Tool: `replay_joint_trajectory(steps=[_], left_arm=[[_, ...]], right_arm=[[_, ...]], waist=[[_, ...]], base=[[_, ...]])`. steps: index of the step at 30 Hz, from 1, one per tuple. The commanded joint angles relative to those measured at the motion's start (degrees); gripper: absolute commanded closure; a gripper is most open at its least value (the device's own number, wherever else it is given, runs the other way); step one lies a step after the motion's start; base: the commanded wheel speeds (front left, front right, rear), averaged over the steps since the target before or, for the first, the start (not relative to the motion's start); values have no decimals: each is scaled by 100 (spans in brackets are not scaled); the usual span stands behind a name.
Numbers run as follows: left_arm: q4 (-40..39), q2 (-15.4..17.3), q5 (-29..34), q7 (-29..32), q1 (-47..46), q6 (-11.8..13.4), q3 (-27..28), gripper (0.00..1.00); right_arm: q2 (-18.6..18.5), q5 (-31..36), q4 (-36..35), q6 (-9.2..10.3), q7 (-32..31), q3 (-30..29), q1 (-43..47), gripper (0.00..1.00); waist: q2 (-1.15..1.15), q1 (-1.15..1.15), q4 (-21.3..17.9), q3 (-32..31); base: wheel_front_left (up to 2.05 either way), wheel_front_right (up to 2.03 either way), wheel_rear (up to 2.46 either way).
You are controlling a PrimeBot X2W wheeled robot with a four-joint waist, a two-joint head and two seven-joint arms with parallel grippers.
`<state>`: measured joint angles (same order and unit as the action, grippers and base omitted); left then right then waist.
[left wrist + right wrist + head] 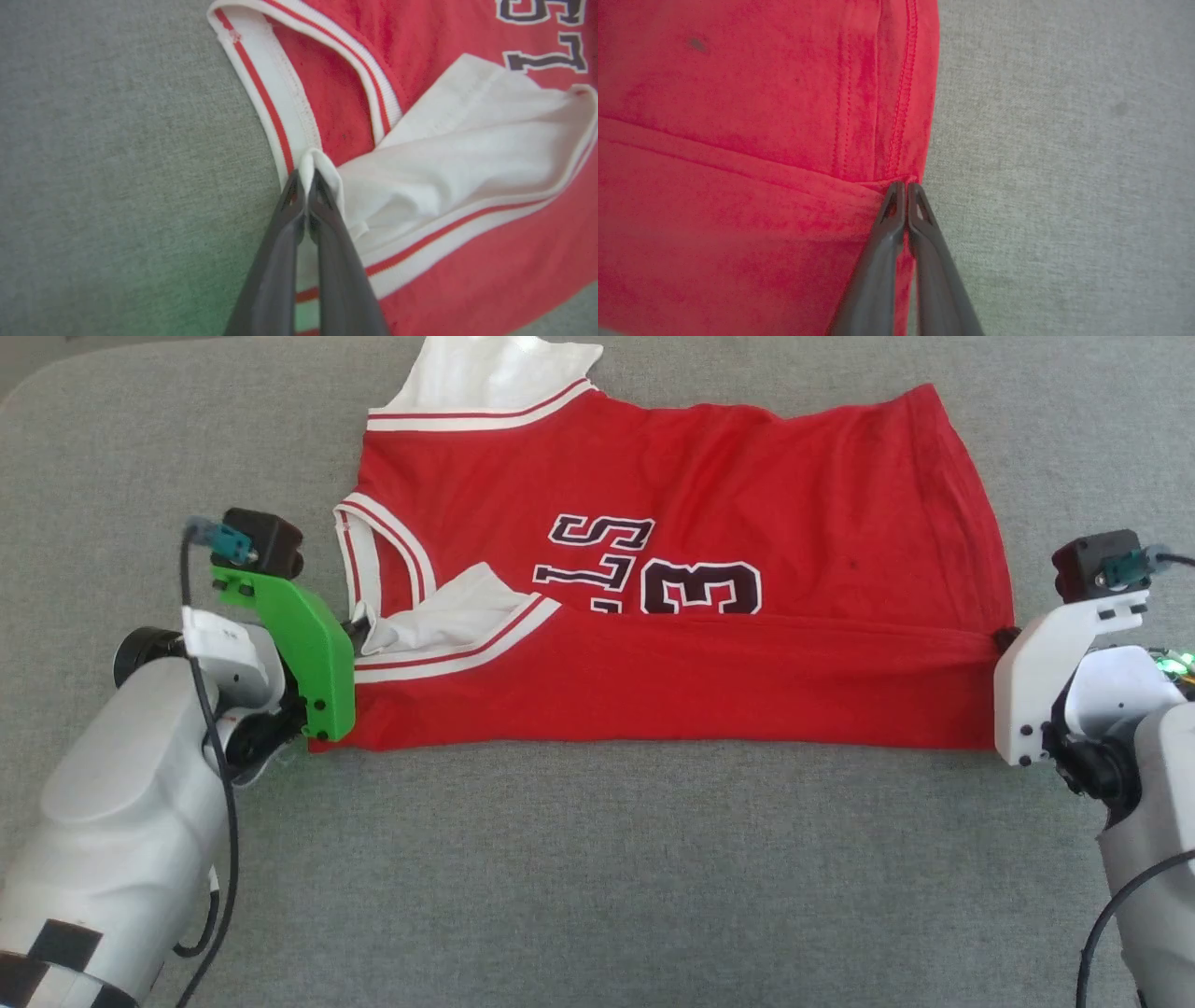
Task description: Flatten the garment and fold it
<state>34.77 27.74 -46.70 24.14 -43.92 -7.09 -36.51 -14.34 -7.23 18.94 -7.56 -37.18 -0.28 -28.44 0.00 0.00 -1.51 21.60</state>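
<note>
At your left gripper point(306, 177) tips, jaws were clamped on the garment point(691, 476) by its white sleeve edge. Your right gripper point(906, 186) pinched the red hem corner, cloth spread between them. Likely you held both flap point(672, 681) ends to keep the fold straight. Flap hid half the lettering point(644, 569); far sleeve point(495, 373) was cut off.

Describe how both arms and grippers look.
Both arms have pale grey-white shells. The left arm carries a green bracket, a black cable and black-and-white checks; the right arm a white bracket and a green light. A black camera block tops each bracket. The left gripper and right gripper each have two long, dark, tapering fingers.
</note>
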Motion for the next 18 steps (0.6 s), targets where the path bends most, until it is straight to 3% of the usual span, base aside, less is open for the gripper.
replay_joint_trajectory(steps=[1, 3, 4, 5, 6, 7, 8, 14, 18], left_arm=[[187, -77, -162, 301, 234, -33, -84, 100], [196, -113, -258, 333, 263, 47, -21, 100], [161, -108, -210, 210, 261, 94, -6, 67], [100, -93, -92, -61, 250, 158, 11, 21], [62, -92, 5, -308, 252, 244, 37, 0], [3, -94, 154, -657, 266, 354, 55, 0], [-40, -85, 301, -960, 278, 466, 64, 0], [-404, -260, 947, -3100, 699, 1184, 226, 0], [-703, -397, 1076, -3712, 1230, 1534, 286, 0]], right_arm=[[-18, -123, 113, 8, -201, 56, 3, 100], [-54, -241, 84, 8, -351, 56, 0, 100], [-51, -278, 39, 8, -346, 23, -1, 100], [-47, -293, -24, 8, -293, -20, 11, 90], [-45, -298, -65, 8, -241, -38, 35, 73], [-41, -323, -111, 8, -152, -62, 83, 4], [-27, -350, -154, 8, -61, -99, 131, 0], [205, -421, -522, 8, 996, -442, 735, 0], [510, -387, -884, 8, 1939, -680, 1245, 0]], waist=[[0, 0, 6, -7], [0, 0, 34, -43], [0, 0, 44, -61], [0, 0, 60, -90], [0, 0, 74, -123], [0, 0, 98, -181], [0, 0, 117, -228], [0, 0, 245, -685], [0, 0, 287, -964]], base=[[0, 0, 0], [0, 0, 0], [0, 0, 0], [0, 0, 0], [0, 0, 0], [0, 0, 0], [0, 0, 0], [0, 0, 0], [0, 0, 0]])
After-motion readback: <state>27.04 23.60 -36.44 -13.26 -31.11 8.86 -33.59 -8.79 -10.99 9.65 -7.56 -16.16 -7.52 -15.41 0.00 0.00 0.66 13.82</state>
